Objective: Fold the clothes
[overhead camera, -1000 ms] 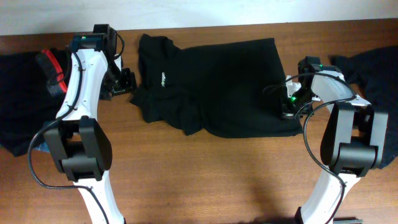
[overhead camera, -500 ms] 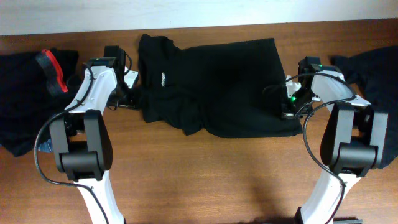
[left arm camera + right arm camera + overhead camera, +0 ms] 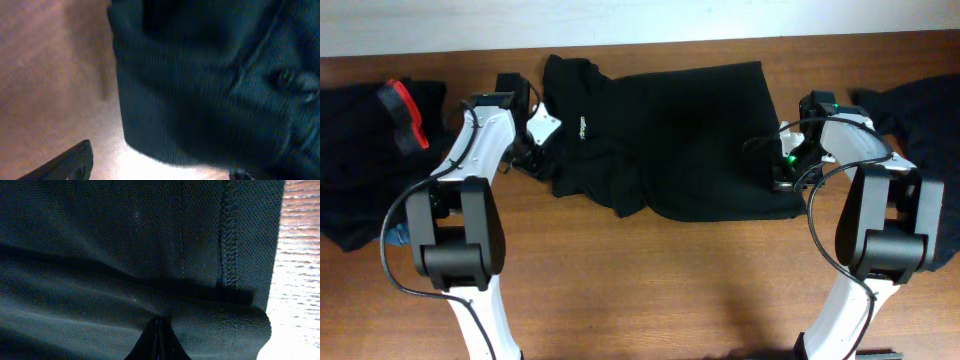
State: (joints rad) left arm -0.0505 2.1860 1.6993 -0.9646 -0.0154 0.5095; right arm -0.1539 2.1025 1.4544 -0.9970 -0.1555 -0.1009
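A black T-shirt [image 3: 665,140] with a small white logo lies spread across the middle of the table. My left gripper [image 3: 536,148] is at its left sleeve edge. In the left wrist view its jaws [image 3: 160,172] stand wide open, one dark finger [image 3: 70,162] at lower left, and the shirt's edge [image 3: 200,90] lies just ahead over bare wood. My right gripper [image 3: 785,172] sits at the shirt's right hem. It is shut [image 3: 159,341] on a raised fold of the black fabric [image 3: 125,245].
More clothes lie at the far left, a black heap [image 3: 360,170] with a red-orange band [image 3: 402,112]. Another dark garment [image 3: 930,130] lies at the right edge behind my right arm. The wooden table [image 3: 650,280] stretches toward the front.
My left gripper has turned and come down at the shirt's left sleeve and opened wider. The right gripper and the shirt have not moved.
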